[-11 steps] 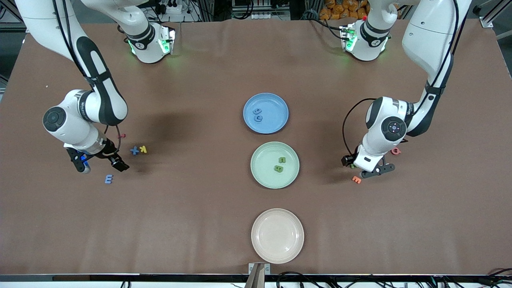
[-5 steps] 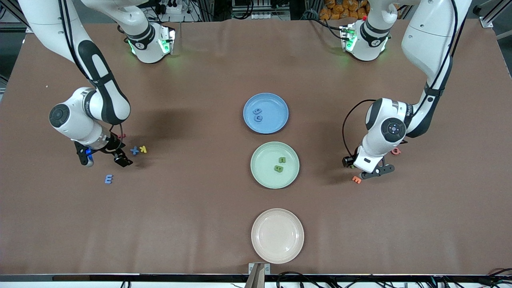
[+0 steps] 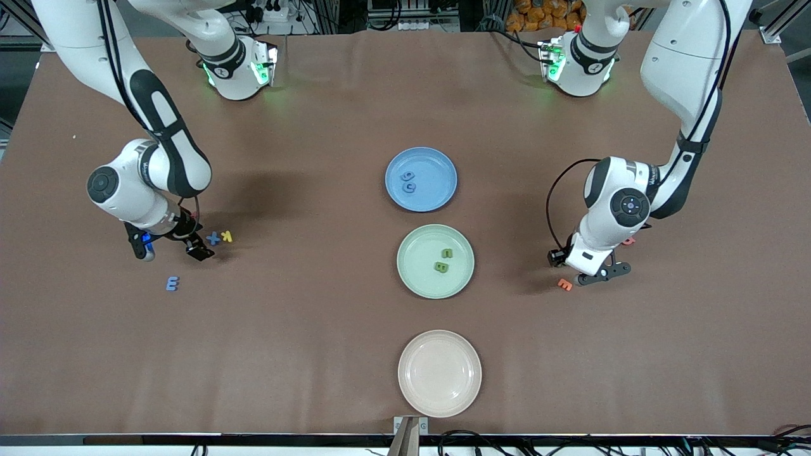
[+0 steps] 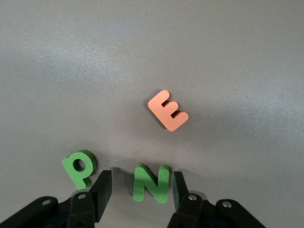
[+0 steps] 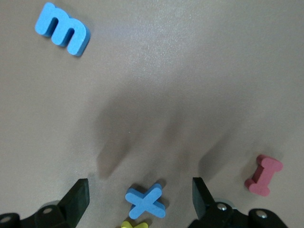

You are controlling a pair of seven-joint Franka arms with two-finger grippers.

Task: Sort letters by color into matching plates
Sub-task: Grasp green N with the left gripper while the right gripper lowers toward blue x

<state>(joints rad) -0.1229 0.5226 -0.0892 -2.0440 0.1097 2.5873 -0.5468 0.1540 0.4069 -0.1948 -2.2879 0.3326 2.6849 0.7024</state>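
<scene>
Left fingers (image 4: 140,187) straddle green N (image 4: 152,183), gaps either edge; right fingers (image 5: 140,197) wide around blue X (image 5: 146,202).

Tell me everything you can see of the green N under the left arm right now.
The green N is a small, chunky flat letter with rounded corners and a matte, foam-like surface. It lies flat on the brown table at the left arm's end, between the jaws of the left gripper, one close against its side, the other with a gap. A green P lies beside it, and an orange E a little way off; it touches neither. In the front view the gripper hides it.
</scene>
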